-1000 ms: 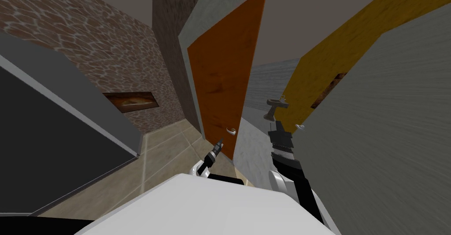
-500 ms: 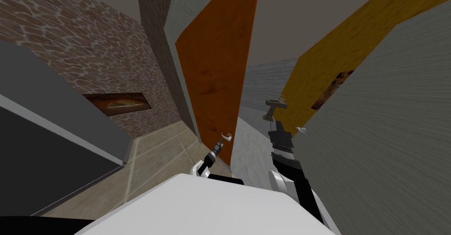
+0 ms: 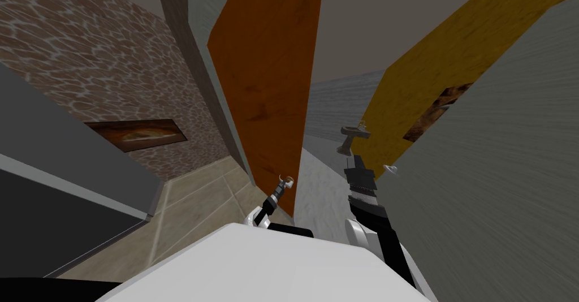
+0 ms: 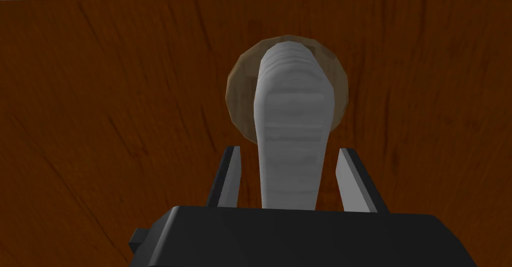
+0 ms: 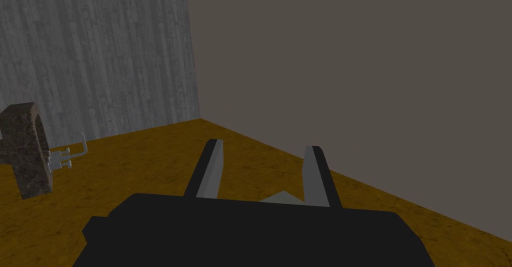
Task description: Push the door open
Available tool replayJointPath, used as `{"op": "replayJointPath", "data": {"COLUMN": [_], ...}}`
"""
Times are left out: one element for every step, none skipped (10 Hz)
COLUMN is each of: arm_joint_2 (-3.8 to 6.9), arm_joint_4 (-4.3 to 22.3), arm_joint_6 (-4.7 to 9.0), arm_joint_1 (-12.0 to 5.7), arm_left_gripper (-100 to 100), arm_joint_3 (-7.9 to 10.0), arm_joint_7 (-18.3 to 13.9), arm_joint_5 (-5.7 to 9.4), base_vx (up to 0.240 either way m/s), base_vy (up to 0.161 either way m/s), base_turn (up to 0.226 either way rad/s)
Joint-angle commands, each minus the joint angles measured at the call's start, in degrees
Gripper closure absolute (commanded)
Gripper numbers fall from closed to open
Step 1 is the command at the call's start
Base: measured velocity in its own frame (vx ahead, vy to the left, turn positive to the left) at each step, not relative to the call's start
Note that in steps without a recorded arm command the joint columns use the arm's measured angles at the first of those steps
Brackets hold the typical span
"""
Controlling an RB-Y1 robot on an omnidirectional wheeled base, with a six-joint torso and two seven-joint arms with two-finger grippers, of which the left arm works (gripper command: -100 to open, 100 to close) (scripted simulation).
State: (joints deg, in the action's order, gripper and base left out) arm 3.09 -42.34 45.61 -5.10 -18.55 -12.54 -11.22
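Orange-brown door (image 3: 266,89) stands partly open; left gripper (image 4: 290,150) has jaws apart around the handle (image 4: 292,104); more pushing remains.

We see an orange-brown door (image 3: 266,89) with darker wood grain. Its lever handle (image 4: 292,129) is pale grey with faint bands, on a tan round plate (image 4: 239,98). Our left gripper (image 4: 290,151) and right gripper (image 5: 264,146) each have light grey fingers on a black body. One wall (image 3: 85,50) bears a brown cobbled pattern with pale joints, and the floor (image 3: 203,194) is beige tile. Another wall (image 3: 430,72) is mottled ochre, and a third wall (image 3: 509,191) is streaked grey. The basin (image 5: 25,149) is dark marbled brown.
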Motion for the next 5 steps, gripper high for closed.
{"op": "replayJointPath", "data": {"arm_joint_2": [0.02,0.02,0.02,0.02,0.02], "arm_joint_4": [0.01,0.01,0.01,0.01,0.01], "arm_joint_6": [0.0,0.0,0.0,0.0,0.0], "arm_joint_1": [0.03,0.03,0.03,0.03,0.03], "arm_left_gripper": [100,100,100,100,100], "arm_joint_3": [0.0,0.0,0.0,0.0,0.0], "arm_joint_7": [-0.01,-0.01,-0.01,-0.01,-0.01], "arm_joint_5": [0.0,0.0,0.0,0.0,0.0], "base_vx": [-0.025,-0.02,-0.013,-0.006,0.0], "base_vy": [0.015,0.013,0.008,0.003,0.0], "base_turn": [-0.008,-0.006,0.002,0.003,0.0]}}
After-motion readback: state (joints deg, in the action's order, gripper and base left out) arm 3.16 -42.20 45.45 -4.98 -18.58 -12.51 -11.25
